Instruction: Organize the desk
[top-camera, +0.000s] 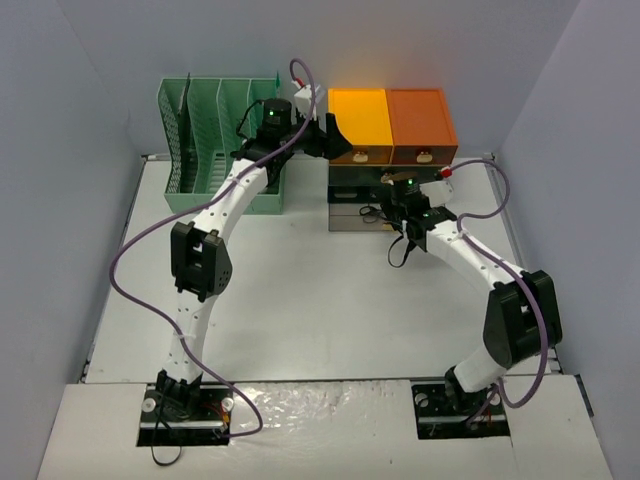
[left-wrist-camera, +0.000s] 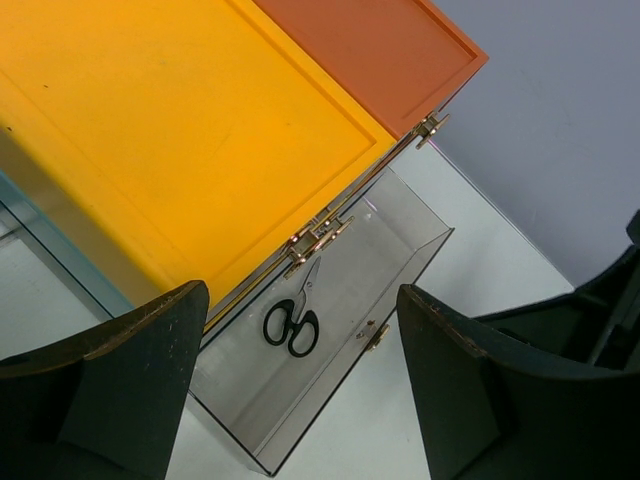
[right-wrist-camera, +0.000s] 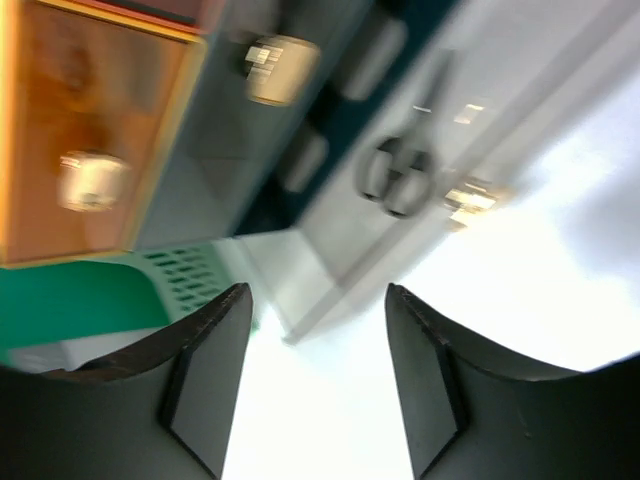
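Black scissors (left-wrist-camera: 292, 322) lie in the drawer unit's (left-wrist-camera: 180, 130) pulled-out clear drawer (left-wrist-camera: 352, 285), likely stowed for tidiness; left gripper (left-wrist-camera: 300, 295) and right gripper (right-wrist-camera: 317, 295) gape empty.

Blurry frame. Right gripper (right-wrist-camera: 318, 385): two dark fingers (right-wrist-camera: 205, 390) at bottom edge, jaws apart, nothing btwn them. Only the bare off-white flat desk (right-wrist-camera: 325, 440) shows thru the gap. Above, a clear plastic drawer (right-wrist-camera: 350, 280) stands pulled out. Black-handled scissors (right-wrist-camera: 400, 172) lie inside, and a small brass knob (right-wrist-camera: 470, 198) on the drawer's front sits just beside the handles. Top left: orange drawer front (right-wrist-camera: 90, 110) w/ a pale round knob (right-wrist-camera: 90, 180). Next to it, a dark grey drawer front (right-wrist-camera: 210, 150) w/ a second pale knob (right-wrist-camera: 280, 68). Mint-green slotted plastic rack (right-wrist-camera: 90, 295) at left, below the orange front.
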